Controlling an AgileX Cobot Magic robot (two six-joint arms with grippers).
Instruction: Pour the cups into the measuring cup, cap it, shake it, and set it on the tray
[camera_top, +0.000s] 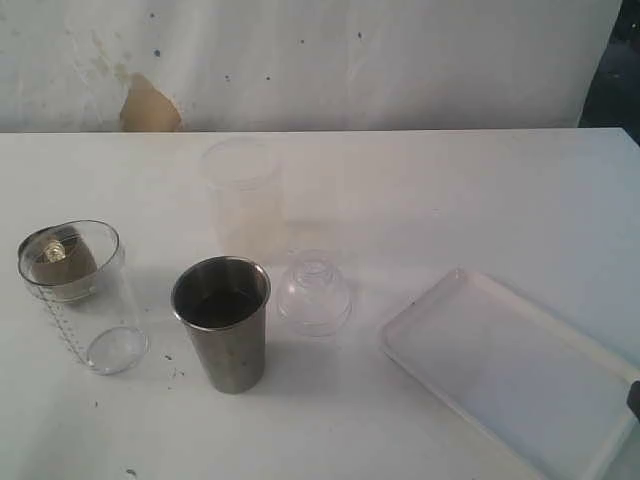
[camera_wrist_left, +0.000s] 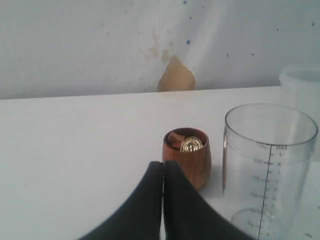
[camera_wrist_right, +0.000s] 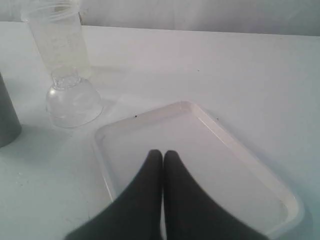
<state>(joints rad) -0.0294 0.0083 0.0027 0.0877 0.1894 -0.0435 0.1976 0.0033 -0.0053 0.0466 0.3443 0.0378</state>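
Note:
The clear measuring cup (camera_top: 88, 305) with printed scale marks stands upright at the left of the table. The small brown wooden cup (camera_top: 62, 264) shows through its wall, standing just behind it with a gold round piece inside. In the left wrist view the wooden cup (camera_wrist_left: 186, 158) sits beside the measuring cup (camera_wrist_left: 268, 165), apart from it. My left gripper (camera_wrist_left: 163, 165) is shut and empty, its tips well short of the wooden cup. The steel tumbler (camera_top: 222, 322) stands mid-table. My right gripper (camera_wrist_right: 162, 154) is shut and empty above the white tray (camera_wrist_right: 215, 165), which lies at the right (camera_top: 505, 375).
A clear dome lid (camera_top: 314, 292) rests right of the steel tumbler, also in the right wrist view (camera_wrist_right: 73, 101). A frosted white cup (camera_top: 243, 200) stands behind it (camera_wrist_right: 56, 37). A stained white wall backs the table. Only a bit of the right gripper shows in the exterior view, at the right edge.

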